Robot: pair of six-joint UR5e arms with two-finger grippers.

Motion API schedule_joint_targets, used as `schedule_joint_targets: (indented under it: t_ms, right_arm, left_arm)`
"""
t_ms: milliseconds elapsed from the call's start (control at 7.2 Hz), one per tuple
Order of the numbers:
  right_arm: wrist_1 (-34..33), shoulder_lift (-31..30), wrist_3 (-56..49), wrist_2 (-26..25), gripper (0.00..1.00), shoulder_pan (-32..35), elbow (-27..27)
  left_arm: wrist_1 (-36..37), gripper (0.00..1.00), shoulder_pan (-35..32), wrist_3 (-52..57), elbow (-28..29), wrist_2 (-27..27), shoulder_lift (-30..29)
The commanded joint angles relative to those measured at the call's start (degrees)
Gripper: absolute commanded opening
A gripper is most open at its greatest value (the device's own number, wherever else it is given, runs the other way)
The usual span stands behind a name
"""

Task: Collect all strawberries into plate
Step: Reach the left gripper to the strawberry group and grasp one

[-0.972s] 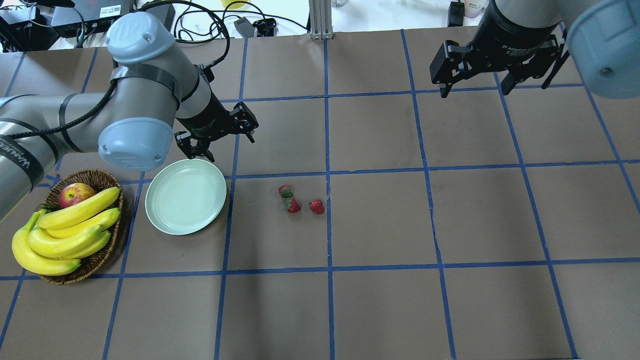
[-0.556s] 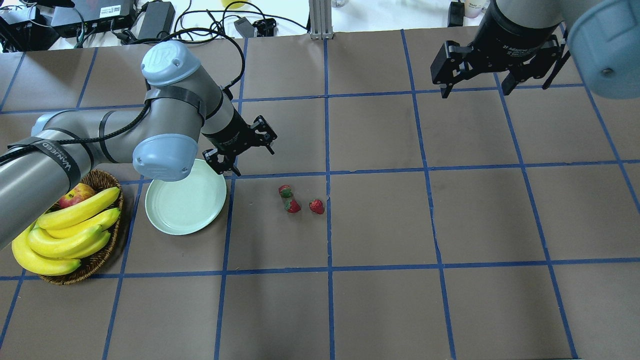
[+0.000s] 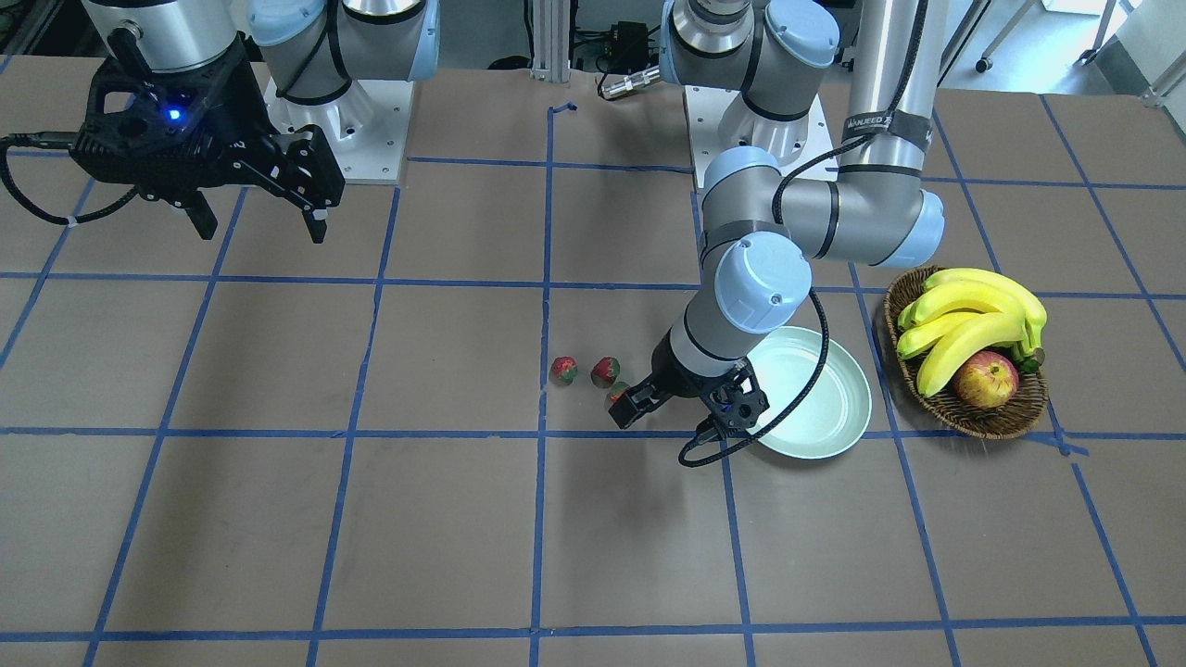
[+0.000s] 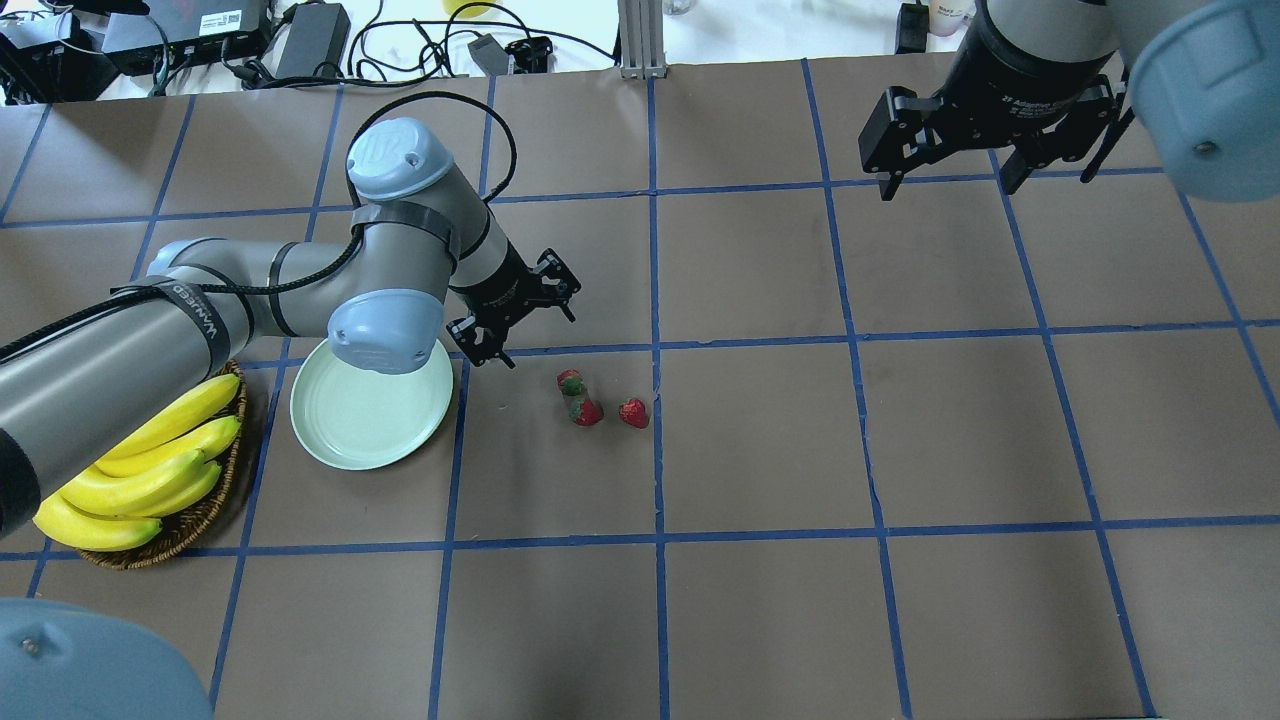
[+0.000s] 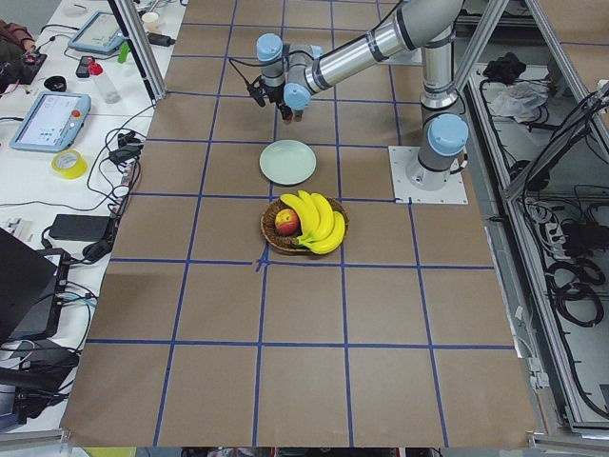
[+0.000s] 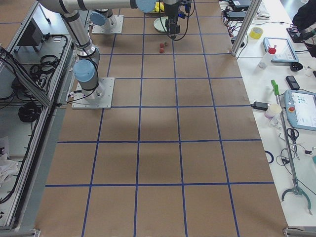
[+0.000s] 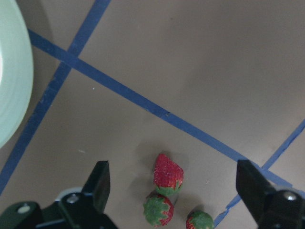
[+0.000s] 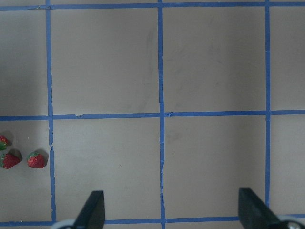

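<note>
Three strawberries (image 4: 586, 412) lie close together on the brown table, right of the plate; they also show in the front view (image 3: 562, 370) and the left wrist view (image 7: 168, 174). The pale green plate (image 4: 365, 420) is empty, with its far edge under my left arm. My left gripper (image 4: 541, 342) is open and empty. It hovers between the plate and the berries, just short of the nearest berry (image 3: 618, 396). My right gripper (image 4: 948, 185) is open and empty, high at the far right, with the berries at its view's left edge (image 8: 36, 159).
A wicker basket (image 4: 190, 520) with bananas (image 4: 150, 470) and an apple (image 3: 986, 380) stands left of the plate. Blue tape lines grid the table. Cables and devices lie beyond the far edge.
My left arm has swung right from behind the plate toward the strawberries, its gripper still open. The right arm, berries and plate have not moved.
</note>
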Motion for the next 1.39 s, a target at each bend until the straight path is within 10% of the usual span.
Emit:
schedule_joint_targets:
  t_ms: [0, 1250]
  right_arm:
    - [-0.3, 0.2, 0.0, -0.1, 1.00, -0.1, 0.3]
    - [-0.2, -0.1, -1.4, -0.3, 1.00, -0.1, -0.2]
  left_arm:
    - [0.2, 0.94, -1.0, -2.0, 0.0, 0.0, -2.2]
    - [-0.5, 0.71, -1.4, -2.1, -1.1, -0.5, -3.4]
